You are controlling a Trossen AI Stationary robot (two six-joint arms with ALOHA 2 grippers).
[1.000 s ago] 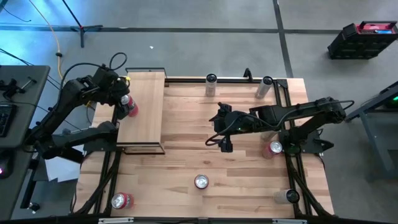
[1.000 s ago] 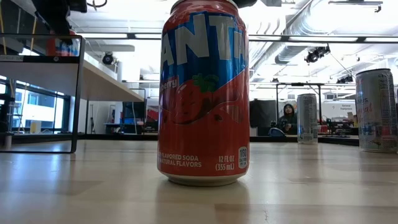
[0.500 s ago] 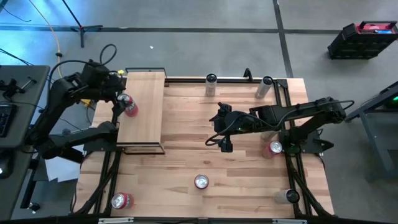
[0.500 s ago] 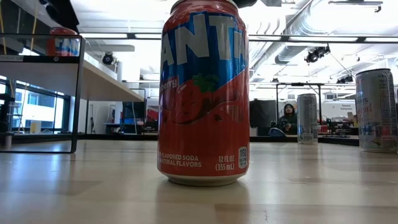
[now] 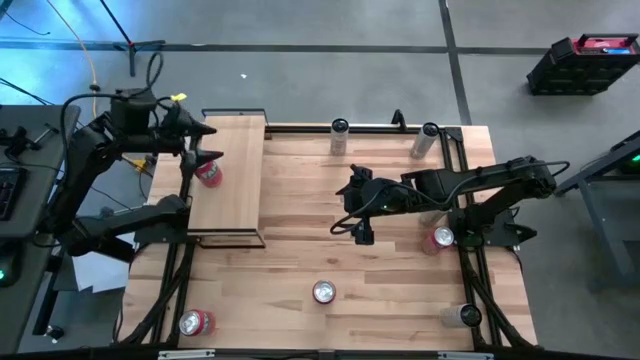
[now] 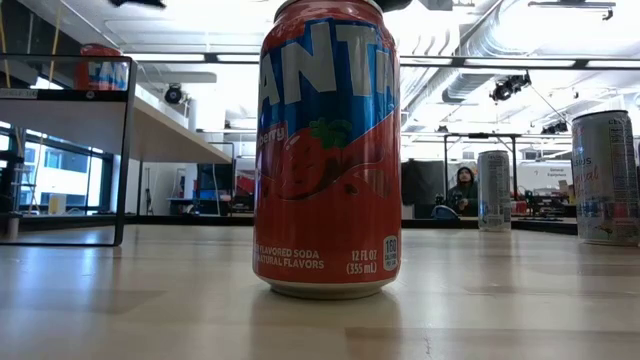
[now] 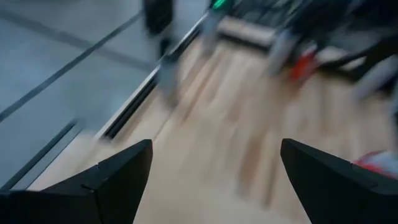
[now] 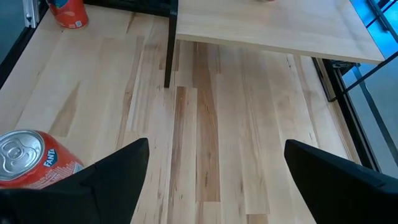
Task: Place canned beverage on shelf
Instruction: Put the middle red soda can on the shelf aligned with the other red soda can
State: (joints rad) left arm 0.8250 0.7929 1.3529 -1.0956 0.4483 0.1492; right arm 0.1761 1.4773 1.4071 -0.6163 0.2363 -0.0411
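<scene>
The large plank-striped wooden surface [image 5: 330,250] fills the middle of the high view. On its left part stands the narrow rectangular pale-wood shelf with a thin black metal frame [image 5: 232,190]. In the low view that shelf [image 6: 90,115] shows at the upper left of the frame.

The two dark arms come next. The left tool [image 5: 205,142] sits at the upper left of the high view, just past the shelf's left edge, its fingers spread wide and holding nothing; the left wrist view shows the same wide gap with bare wood between the fingers. The right tool [image 5: 357,212] waits over the centre of the surface, also spread open and empty.

The red strawberry soda can with a silver top [image 5: 208,171] stands upright on the shelf near its left edge, just below the left tool in the frame and free of it. In the low view this can [image 6: 100,68] shows at the upper left on the shelf board.

Other cans stand on the surface: a red soda can [image 5: 323,291] at lower centre, huge in the low view's middle [image 6: 328,150]; another red one [image 5: 196,322] at the lower left; a red can [image 5: 441,238] at the right; silver cans [image 5: 339,136] along the top edge and one [image 5: 462,315] at the lower right.
</scene>
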